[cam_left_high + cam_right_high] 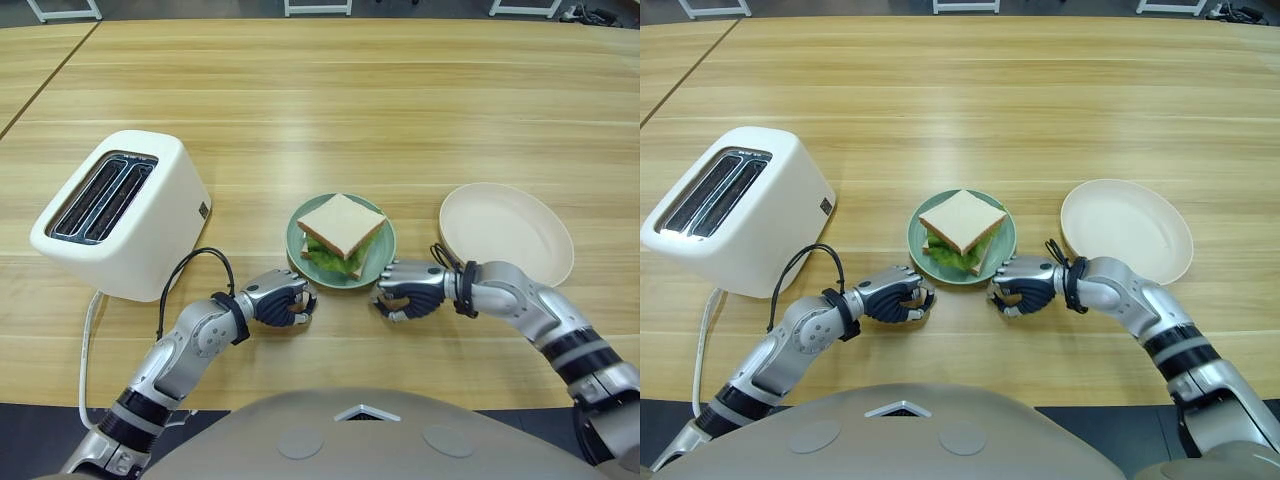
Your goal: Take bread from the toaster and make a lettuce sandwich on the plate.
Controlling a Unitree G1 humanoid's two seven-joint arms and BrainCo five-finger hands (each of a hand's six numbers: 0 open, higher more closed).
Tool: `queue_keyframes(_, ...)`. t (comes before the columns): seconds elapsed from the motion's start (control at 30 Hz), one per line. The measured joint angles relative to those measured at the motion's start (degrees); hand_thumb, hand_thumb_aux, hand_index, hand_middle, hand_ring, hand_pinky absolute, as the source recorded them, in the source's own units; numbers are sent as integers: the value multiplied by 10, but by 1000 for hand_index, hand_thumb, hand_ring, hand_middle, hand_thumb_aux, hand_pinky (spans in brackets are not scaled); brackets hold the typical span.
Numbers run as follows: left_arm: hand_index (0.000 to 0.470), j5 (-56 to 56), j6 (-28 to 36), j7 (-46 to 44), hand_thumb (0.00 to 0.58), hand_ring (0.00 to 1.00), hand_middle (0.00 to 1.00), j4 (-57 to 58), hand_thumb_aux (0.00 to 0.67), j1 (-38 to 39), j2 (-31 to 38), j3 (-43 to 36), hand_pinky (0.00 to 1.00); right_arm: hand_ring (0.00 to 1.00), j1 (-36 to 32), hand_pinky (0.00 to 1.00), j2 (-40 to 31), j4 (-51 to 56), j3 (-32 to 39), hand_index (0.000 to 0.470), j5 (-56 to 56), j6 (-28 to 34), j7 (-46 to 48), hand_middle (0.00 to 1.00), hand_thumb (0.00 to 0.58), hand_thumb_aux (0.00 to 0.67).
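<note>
Wooden counter (pixel 400 100) stretched across the room before the robot. At the left stood a white toaster (pixel 130 215). The left robot hand (pixel 278 299) rested clenched, holding nothing, just before a green plate (pixel 384 262). On it sat the sandwich (pixel 342 225), lettuce (pixel 325 258) between 2 bread slices. The right robot hand (pixel 410 289), likewise clenched and empty, lay near a cream dish (pixel 505 235).

Bright, even light falls from above on the wooden table (pixel 400 100). Beyond the green plate (pixel 385 262) a broad pale sheen lies across the wood. Shadows are soft and short. A thin dark rim hugs the plate's near edge. Left of the plate, the white toaster (pixel 120 215) shades the wood at its base. Right of the plate, the cream bowl (pixel 505 232) glows inside without hard glare.
</note>
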Motion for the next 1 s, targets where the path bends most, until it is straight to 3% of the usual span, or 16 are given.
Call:
queue_keyframes(0.13,470,-5,-11,22,580,1000,1000,75,670,-67,-16,-3,1000,929,-63,929,30,67,24,470,-30,-7,-34,929,580,670)
queue_keyframes(0.43,470,6,-44,130,580,1000,1000,317,670,-249,-22,-8,1000,925,-186,925,103,215,79,470,-91,-6,-99,925,580,670)
queue_keyframes(0.6,470,7,-66,177,580,1000,1000,394,670,-296,-30,-16,1000,925,-263,925,152,313,112,470,-131,15,-164,925,580,670)
queue_keyframes(0.73,470,6,-66,183,580,1000,1000,371,670,-284,-28,-22,1000,929,-267,929,153,319,115,470,-132,11,-190,929,580,670)
queue_keyframes(0.8,358,1,-61,173,547,1000,1000,319,510,-253,-20,-20,1000,929,-258,929,138,290,111,470,-129,8,-193,929,580,670)
queue_keyframes(0.83,293,-1,-56,163,498,1000,1000,277,418,-230,-15,-16,1000,918,-242,918,123,260,102,415,-126,6,-192,918,572,591)
queue_keyframes(0.87,188,-2,-49,153,371,1000,1000,241,268,-208,-11,-13,1000,918,-225,918,109,231,92,337,-119,6,-187,918,534,481)
queue_keyframes(0.9,18,-6,-42,143,45,1000,1000,190,26,-180,-2,-8,1000,914,-199,914,86,185,77,323,-102,5,-180,914,523,460)
queue_keyframes(0.93,0,-7,-33,135,0,251,251,139,0,-152,7,2,251,725,-169,725,62,135,60,142,-83,6,-171,725,297,202)
queue_keyframes(0.97,0,-8,-23,130,0,0,0,94,0,-129,14,15,0,353,-141,353,41,91,42,0,-66,8,-164,353,0,0)
queue_keyframes(1.0,0,-8,-12,123,0,0,0,45,0,-103,23,31,0,125,-110,125,21,43,22,0,-46,10,-157,125,0,0)
